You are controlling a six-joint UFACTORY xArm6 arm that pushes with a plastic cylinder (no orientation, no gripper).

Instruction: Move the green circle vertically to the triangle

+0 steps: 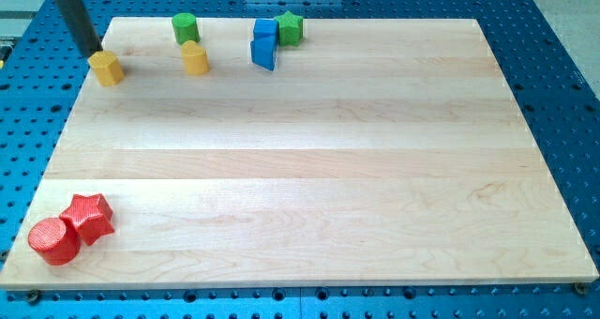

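Green circle [185, 26] stood by the wooden board's [309, 169] top edge, left of the blue triangle [263, 52], apart from it. A yellow block [194, 58] sat just below the circle. My tip [96, 53], a bare rod without jaws, touched another yellow block [106, 68], further left.

My tip [97, 53] beside yellow block [106, 68]

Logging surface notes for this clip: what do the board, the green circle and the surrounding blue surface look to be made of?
The board looks like pale wood with a smooth finish: grain streaks and plank seams show. The green circle seems to be matte plastic or painted wood, uniform in colour; I cannot tell which. The blue surface looks like painted or anodised metal with a regular grid of holes. My tip sits just above-left of the yellow block.
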